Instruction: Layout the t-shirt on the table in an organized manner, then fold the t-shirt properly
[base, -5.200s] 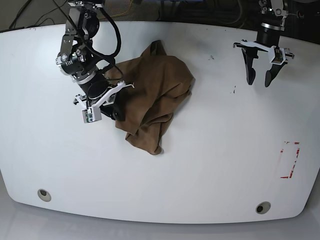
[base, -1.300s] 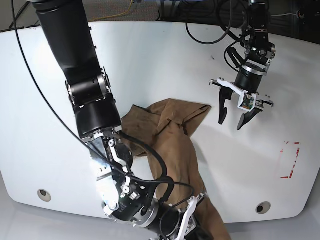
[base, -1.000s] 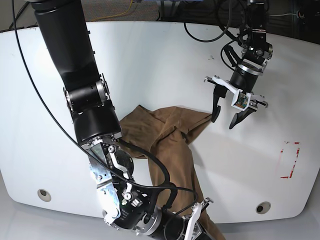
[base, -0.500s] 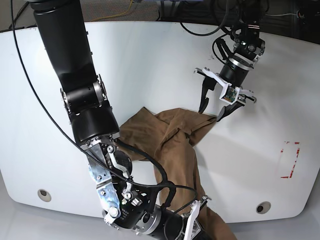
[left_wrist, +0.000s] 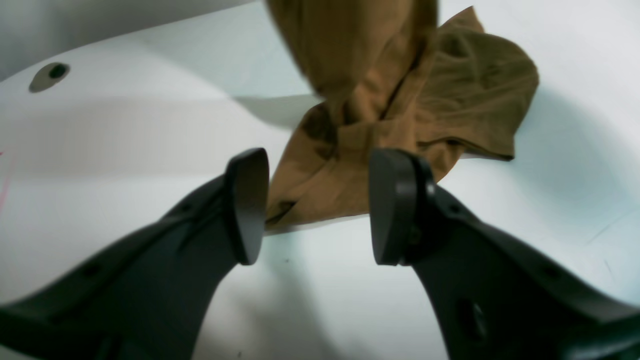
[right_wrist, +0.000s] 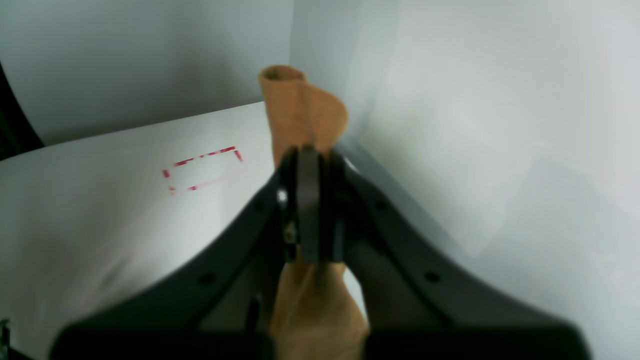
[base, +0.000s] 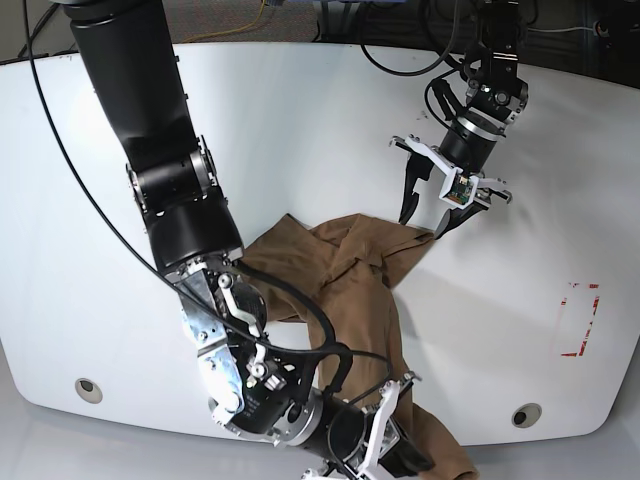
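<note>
The tan-brown t-shirt (base: 350, 285) rises in a wrinkled strip from the middle of the white table (base: 300, 130) to my right gripper. My right gripper (base: 405, 455) is shut on the near end of the t-shirt, high above the table. In the right wrist view, the cloth (right_wrist: 302, 107) sticks out beyond the shut right gripper (right_wrist: 311, 160). My left gripper (base: 422, 222) is open well above the table, pointed at the t-shirt's far corner. In the left wrist view, that corner (left_wrist: 400, 100) lies between and beyond the open left gripper (left_wrist: 317, 210), which holds nothing.
A red dashed rectangle (base: 580, 320) marks the table's right side, also seen as the red dashed rectangle (right_wrist: 202, 167) in the right wrist view. Round grey holes (base: 88, 389) (base: 526, 415) sit near the front corners. Cables run behind the far edge.
The right gripper has lifted one end of the t-shirt from the back left toward the front edge. The left gripper has come down and leftward toward the shirt's far corner. Little has shifted in the last half second.
</note>
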